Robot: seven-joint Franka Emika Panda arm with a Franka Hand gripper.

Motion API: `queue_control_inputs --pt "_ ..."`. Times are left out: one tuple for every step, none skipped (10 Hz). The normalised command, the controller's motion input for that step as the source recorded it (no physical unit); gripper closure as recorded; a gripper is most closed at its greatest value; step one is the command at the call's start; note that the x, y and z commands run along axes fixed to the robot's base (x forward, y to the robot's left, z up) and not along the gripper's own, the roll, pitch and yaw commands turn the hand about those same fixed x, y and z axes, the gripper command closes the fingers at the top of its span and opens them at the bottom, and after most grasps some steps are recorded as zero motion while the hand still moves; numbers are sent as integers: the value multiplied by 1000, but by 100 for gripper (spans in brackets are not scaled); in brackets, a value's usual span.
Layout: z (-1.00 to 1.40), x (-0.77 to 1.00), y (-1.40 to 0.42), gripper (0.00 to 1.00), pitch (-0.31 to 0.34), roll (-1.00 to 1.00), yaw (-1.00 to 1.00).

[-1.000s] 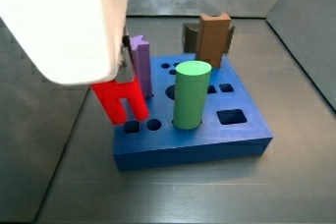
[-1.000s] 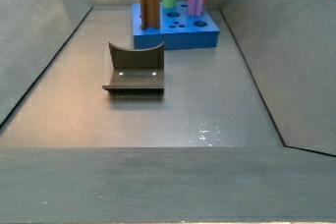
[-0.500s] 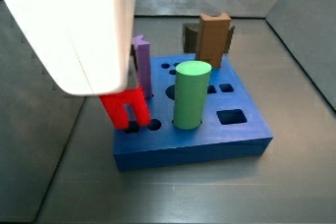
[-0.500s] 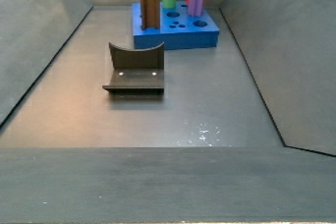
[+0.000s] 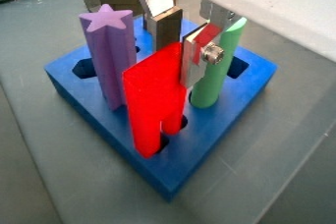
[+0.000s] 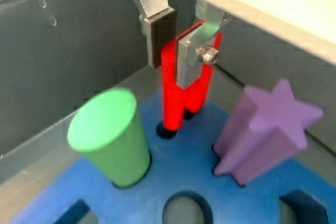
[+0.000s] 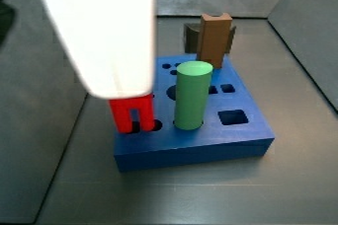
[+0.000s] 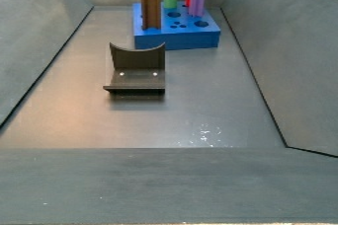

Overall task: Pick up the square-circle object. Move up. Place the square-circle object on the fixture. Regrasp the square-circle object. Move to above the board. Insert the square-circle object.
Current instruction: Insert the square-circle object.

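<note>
The square-circle object is a bright red peg held upright. Its forked lower end hangs just above two holes near a corner of the blue board, as a side view shows. My gripper is shut on the peg's upper end, one silver finger on each side, seen in both wrist views. In a side view the white gripper body hides the peg's top. The fixture, a dark L-shaped bracket, stands alone on the floor well short of the board.
A purple star-topped peg and a green cylinder stand in the board close beside the red peg. A brown notched peg stands at the board's far side. Grey walls enclose the floor.
My gripper has come down with the red peg. The peg's lower end has come closer to the holes in the board but is not yet in them.
</note>
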Motion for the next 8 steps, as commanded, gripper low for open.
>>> queue_control_inputs --pt "-86 191 163 100 44 7 83" --pt "-91 69 54 100 23 14 17" --pt "-97 77 0 100 20 31 0" --pt "-109 20 0 100 13 69 0" --pt "-57 43 0 100 4 30 0" --pt "-51 83 0 100 3 13 0" --pt "-123 343 -123 100 40 73 71" --pt "-169 437 -94 100 107 71 46"
